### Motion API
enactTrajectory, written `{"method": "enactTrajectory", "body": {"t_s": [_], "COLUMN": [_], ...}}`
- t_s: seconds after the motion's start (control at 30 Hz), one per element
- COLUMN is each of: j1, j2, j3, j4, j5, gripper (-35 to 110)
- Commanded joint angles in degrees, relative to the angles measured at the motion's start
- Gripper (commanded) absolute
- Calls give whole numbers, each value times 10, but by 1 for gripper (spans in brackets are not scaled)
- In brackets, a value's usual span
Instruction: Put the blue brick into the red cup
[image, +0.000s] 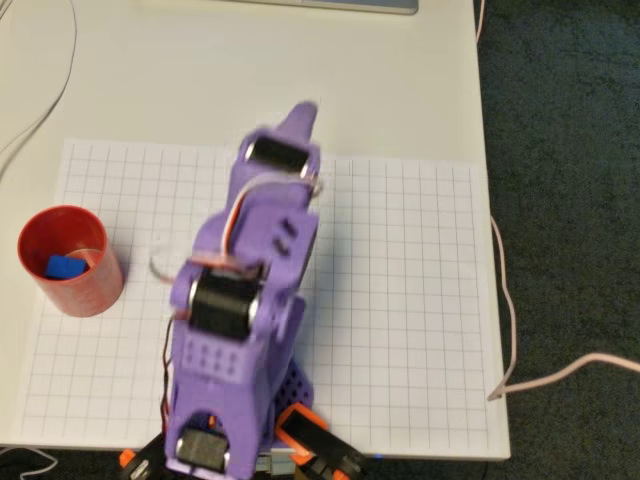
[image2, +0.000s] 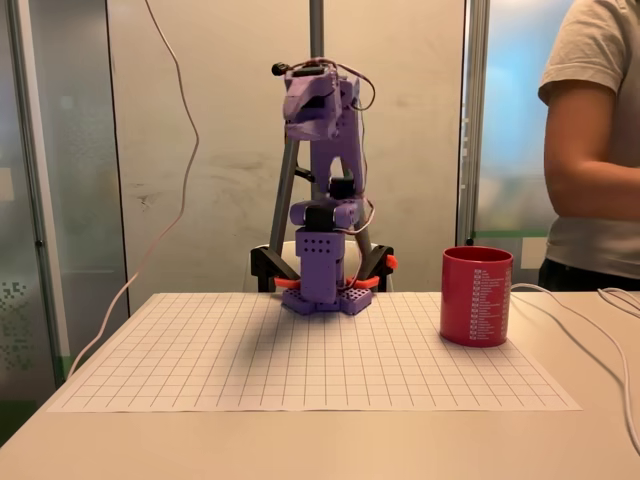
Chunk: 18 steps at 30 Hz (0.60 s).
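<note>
I see blue brick (image: 64, 266) inside red cup (image: 70, 262), grid sheet's left edge | gripper (image: 300, 118) folded back mid-sheet, well apart; grip state unclear.

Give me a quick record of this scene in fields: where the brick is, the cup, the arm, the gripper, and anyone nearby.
brick: blue brick lies inside the cup
cup: red cup upright on the grid sheet, left edge in the overhead view
arm: purple arm folded up over its base, away from the cup
gripper: gripper raised, state unclear
person: person stands behind the table
</note>
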Motion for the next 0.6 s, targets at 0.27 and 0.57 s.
{"method": "enactTrajectory", "body": {"t_s": [0.27,0.57], "j1": [-88,-132], "j2": [10,10], "j3": [341,484], "j4": [-46,-63], "j5": [-2,-15], "gripper": [0,0]}}
